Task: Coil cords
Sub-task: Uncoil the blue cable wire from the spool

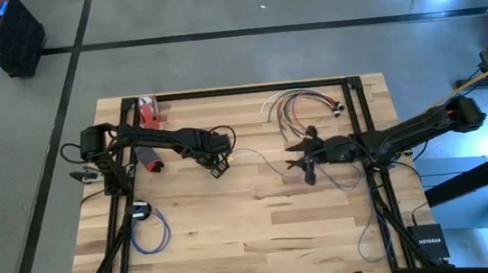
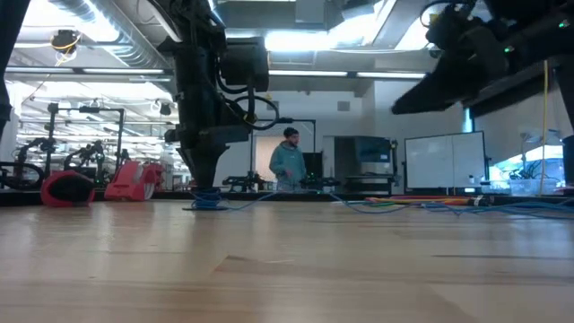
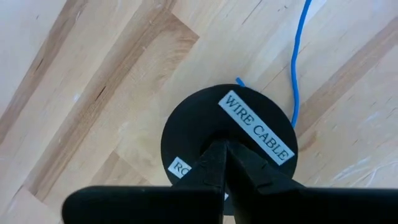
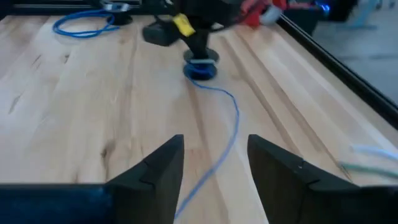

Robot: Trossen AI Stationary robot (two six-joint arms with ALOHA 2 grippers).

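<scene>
A blue cord (image 4: 231,127) lies slack on the table and runs to a small spool (image 4: 200,67) with blue turns under a black round disc (image 3: 227,134) labelled "WIRE CABLE". My left gripper (image 1: 219,162) stands shut on top of that disc, pointing steeply down. My right gripper (image 4: 214,168) hovers open toward the table's right, above the table. The cord's loose stretch passes below the gap between its fingers, untouched. In the low view the spool (image 2: 208,199) sits on the table under my left arm. My left gripper presses its shut fingertips (image 3: 225,163) down on the disc's top face (image 3: 214,124), near its middle, coming from above at a steep slant. The disc lies flat on the spool, which rests on the table. The blue cord (image 3: 297,68) leaves from under the disc's rim.
A second blue coil (image 1: 149,230) with a black disc lies near the table's front left. A bundle of coloured cords (image 1: 300,103) fans out at the far right. A red object (image 1: 147,115) sits at the far left. A black frame (image 1: 248,89) rims the table.
</scene>
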